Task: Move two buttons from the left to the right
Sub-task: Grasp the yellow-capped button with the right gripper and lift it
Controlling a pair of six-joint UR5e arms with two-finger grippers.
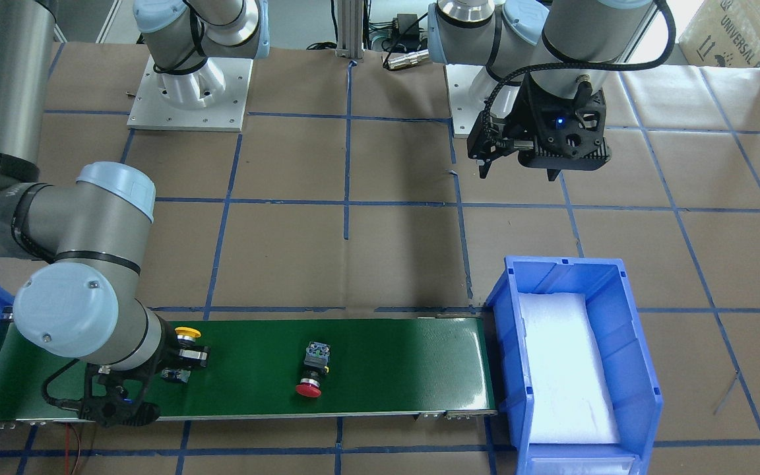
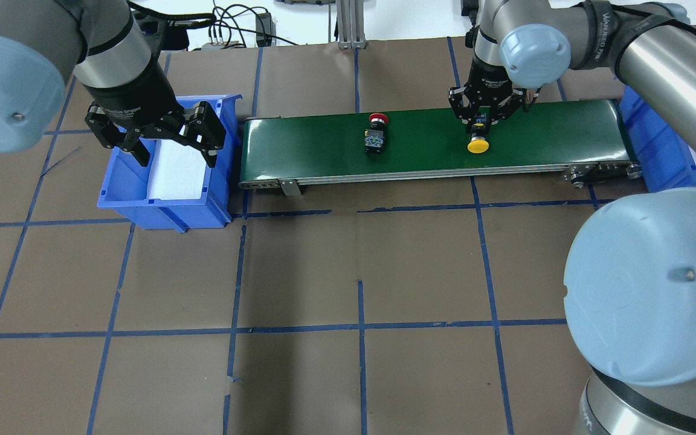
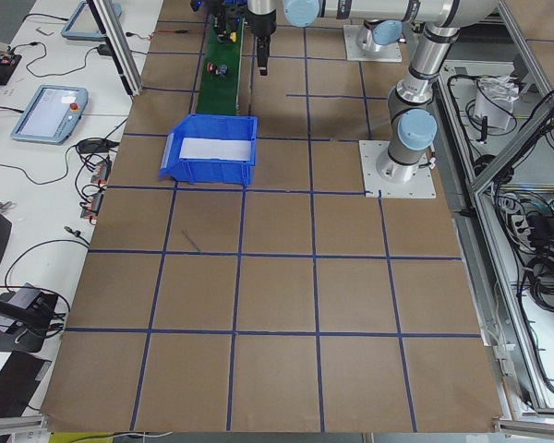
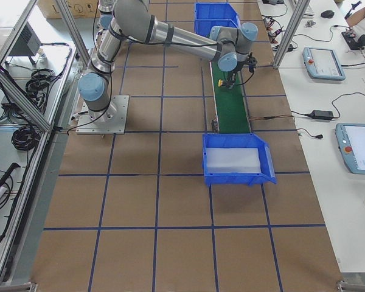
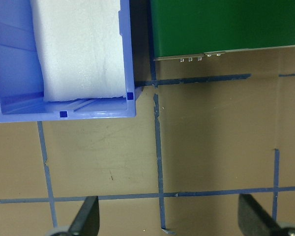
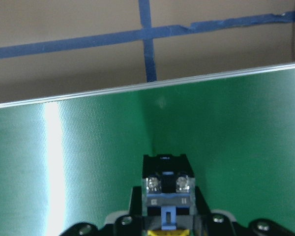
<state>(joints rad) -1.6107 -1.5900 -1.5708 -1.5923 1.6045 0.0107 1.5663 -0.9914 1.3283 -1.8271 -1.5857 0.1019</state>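
The yellow button [image 2: 478, 144] is at the green conveyor belt [image 2: 541, 133], towards its right part. My right gripper [image 2: 481, 124] is shut on its contact block [image 6: 167, 172]. The cap [image 1: 187, 332] sticks out of the fingers. I cannot tell whether it rests on the belt or hangs just above it. The red button [image 2: 376, 136] lies on its side near the belt's middle, apart from both grippers. It also shows in the front-facing view [image 1: 312, 369]. My left gripper [image 2: 177, 158] is open and empty, high above the table, beside the blue bin [image 2: 161, 202] at the belt's left end.
The left bin holds a white foam pad [image 1: 565, 369]. A second blue bin [image 2: 635, 121] stands at the belt's right end, partly hidden by my right arm. Brown paper with blue tape lines covers the table [image 2: 360, 272]. The arm bases [image 1: 189, 92] are at the robot's side.
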